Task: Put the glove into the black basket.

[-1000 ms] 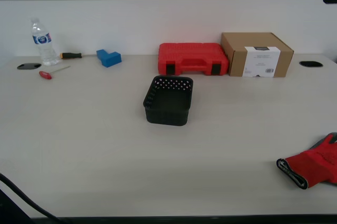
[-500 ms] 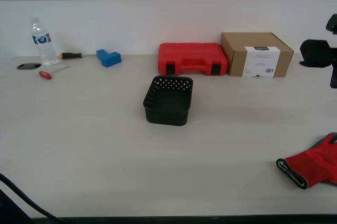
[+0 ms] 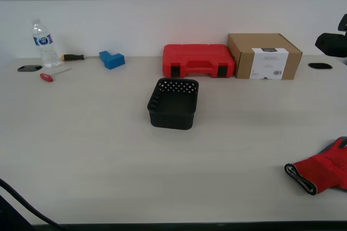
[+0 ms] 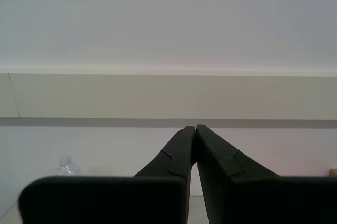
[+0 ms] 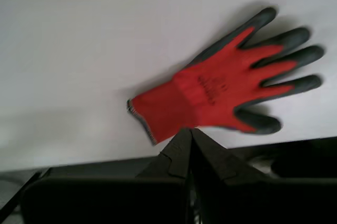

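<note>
Two grippers show their jaws pressed together with nothing between them: my first gripper (image 5: 190, 132) hangs above the glove (image 5: 226, 87), and my second gripper (image 4: 195, 128) points at a pale wall. The glove (image 3: 321, 172) lies flat on the worktop (image 3: 87, 149), well apart from the black basket (image 3: 174, 103) toward the exterior view's right, fingers spread. Just behind the basket stands a red tool case (image 3: 198, 60), with a cardboard box (image 3: 264, 56) beside it. Farther off toward the exterior view's left are a blue block (image 3: 111, 59), a water bottle (image 3: 43, 44) and a red-handled screwdriver (image 3: 53, 74).
</note>
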`<state>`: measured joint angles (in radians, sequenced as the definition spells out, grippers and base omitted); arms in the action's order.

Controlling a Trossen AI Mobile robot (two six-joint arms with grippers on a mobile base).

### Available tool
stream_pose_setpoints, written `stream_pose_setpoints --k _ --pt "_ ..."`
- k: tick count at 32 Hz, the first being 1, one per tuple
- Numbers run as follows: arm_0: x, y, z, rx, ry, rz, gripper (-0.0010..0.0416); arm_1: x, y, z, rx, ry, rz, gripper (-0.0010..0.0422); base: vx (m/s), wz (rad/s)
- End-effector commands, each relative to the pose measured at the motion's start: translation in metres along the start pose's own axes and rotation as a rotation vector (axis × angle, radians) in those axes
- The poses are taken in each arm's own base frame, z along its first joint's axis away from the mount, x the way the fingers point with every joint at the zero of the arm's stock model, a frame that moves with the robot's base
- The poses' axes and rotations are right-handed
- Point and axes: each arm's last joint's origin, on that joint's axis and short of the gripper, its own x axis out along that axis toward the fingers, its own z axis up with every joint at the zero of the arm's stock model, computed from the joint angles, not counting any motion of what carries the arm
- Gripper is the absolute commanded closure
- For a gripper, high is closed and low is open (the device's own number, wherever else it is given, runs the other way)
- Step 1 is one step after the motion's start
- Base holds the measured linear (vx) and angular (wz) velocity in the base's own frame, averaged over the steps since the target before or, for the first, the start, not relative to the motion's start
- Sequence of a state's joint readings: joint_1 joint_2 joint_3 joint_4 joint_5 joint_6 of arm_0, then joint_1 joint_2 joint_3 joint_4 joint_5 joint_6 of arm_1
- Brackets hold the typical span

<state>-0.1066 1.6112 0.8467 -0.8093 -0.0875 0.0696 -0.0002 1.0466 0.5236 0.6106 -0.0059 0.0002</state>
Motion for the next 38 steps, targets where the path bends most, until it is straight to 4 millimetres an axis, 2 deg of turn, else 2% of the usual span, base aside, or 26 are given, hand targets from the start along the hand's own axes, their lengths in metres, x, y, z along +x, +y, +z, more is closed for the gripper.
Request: stream_pose_setpoints --k 1,6,11,14,23,31,35,38 --pt "0.006 0.0 -0.009 -0.006 0.061 0.05 0.0405 0.0 0.0 0.0 0.0 -0.004 0.001 0.0412 0.0 0.0" --pt "0.022 -0.002 -0.023 -0.017 0.099 0.043 0.0405 0.0 0.0 0.0 0.0 -0.004 0.002 0.0412 0.0 0.0" --pt "0.035 -0.005 -0.027 -0.055 0.041 0.018 0.0405 0.0 0.0 0.0 0.0 -0.005 0.002 0.0412 0.0 0.0" --pt "0.042 -0.008 -0.024 -0.055 0.064 -0.042 0.0405 0.0 0.0 0.0 0.0 -0.004 0.001 0.0412 0.0 0.0" --pt "0.087 -0.012 0.002 -0.056 0.216 -0.064 0.0405 0.0 0.0 0.0 0.0 -0.005 0.002 0.0412 0.0 0.0" --pt "0.118 -0.015 0.004 -0.101 0.323 -0.052 0.0405 0.0 0.0 0.0 0.0 -0.004 0.002 0.0412 0.0 0.0" --pt "0.123 -0.015 0.004 -0.099 0.379 -0.059 0.0405 0.0 0.0 0.0 0.0 -0.004 0.002 0.0412 0.0 0.0" --pt "0.121 -0.015 0.011 -0.078 0.354 -0.069 0.0405 0.0 0.0 0.0 0.0 -0.004 0.002 0.0412 0.0 0.0"
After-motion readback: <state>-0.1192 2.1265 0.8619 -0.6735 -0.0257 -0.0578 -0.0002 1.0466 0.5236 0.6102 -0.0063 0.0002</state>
